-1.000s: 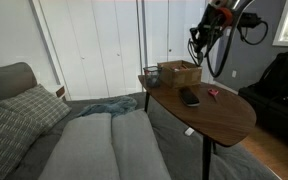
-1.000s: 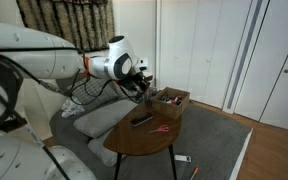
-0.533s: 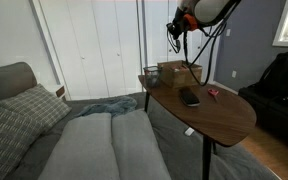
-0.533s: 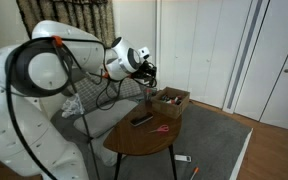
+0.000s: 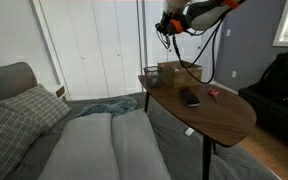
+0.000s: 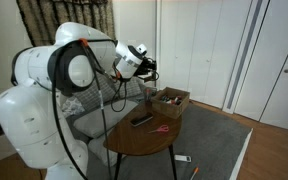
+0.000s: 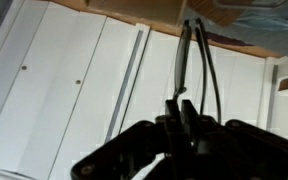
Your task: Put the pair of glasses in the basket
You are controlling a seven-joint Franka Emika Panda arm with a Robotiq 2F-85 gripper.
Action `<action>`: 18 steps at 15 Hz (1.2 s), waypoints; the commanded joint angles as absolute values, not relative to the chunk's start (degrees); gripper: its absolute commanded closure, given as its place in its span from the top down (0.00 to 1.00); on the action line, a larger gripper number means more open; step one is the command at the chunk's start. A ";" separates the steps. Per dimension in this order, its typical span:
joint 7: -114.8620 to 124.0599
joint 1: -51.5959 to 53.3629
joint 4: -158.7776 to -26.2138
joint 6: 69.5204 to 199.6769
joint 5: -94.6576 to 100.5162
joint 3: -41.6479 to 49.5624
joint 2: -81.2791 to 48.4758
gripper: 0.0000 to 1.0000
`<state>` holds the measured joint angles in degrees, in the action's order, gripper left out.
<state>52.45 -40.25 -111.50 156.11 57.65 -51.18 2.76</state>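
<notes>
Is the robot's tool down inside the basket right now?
No, in an exterior view the tool hangs high in the air, well above the basket that stands on the table.

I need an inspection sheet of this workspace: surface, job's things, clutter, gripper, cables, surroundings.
Surface: oval wooden table.
Job's things: basket stands near one end of the table; glasses, a thin dark frame, seem held between the fingers.
Clutter: black oblong object and small red item on the table; small things on the floor.
Gripper: gripper high above the table, apparently shut on the glasses.
Cables: black cables hang in loops from the arm.
Surroundings: couch with a pillow; white closet doors.
</notes>
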 commanded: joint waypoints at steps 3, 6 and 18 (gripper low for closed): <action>52.85 -38.24 -111.49 155.65 57.33 -53.58 -3.92 0.10; 52.85 -38.10 -110.70 156.15 57.33 -53.62 -7.12 0.02; 81.18 -33.42 -107.82 148.83 80.27 -50.89 -11.08 0.02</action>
